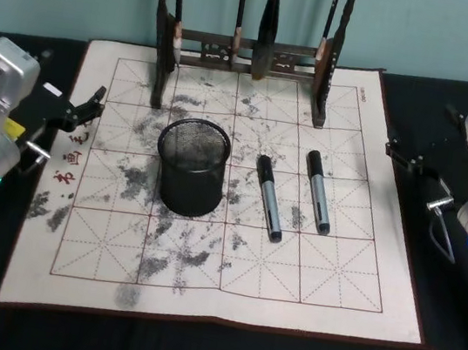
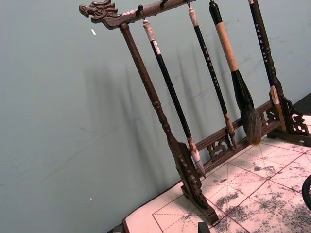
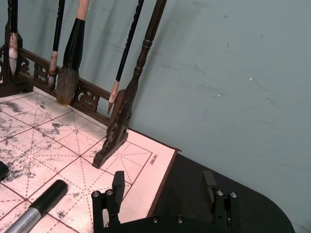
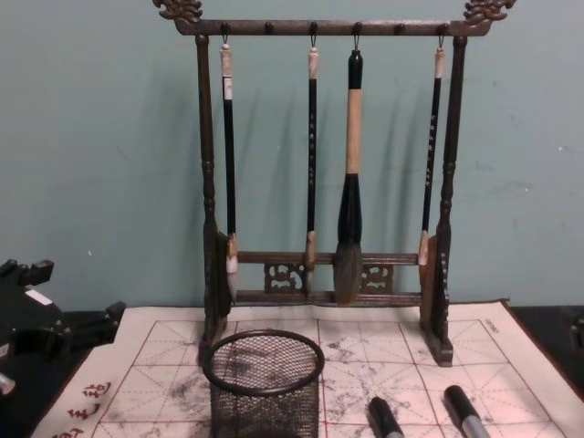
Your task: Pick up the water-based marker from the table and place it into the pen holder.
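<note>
Mat (image 1: pixel 198 297), left margin: three red brush-written characters (image 1: pixel 71 153) run along the edge, too small to read with certainty.
Mat, far right corner: a short line of small red print (image 3: pixel 154 158), not legible.
Brush handles (image 4: pixel 312 146): tiny pale characters, unreadable.

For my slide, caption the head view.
Two markers lie beside the pen holder; left tool, right tool flank the mat.

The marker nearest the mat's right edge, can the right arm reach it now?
Probably yes. The right gripper is open beside the mat's right edge, and only bare mat lies between it and that marker.
</note>
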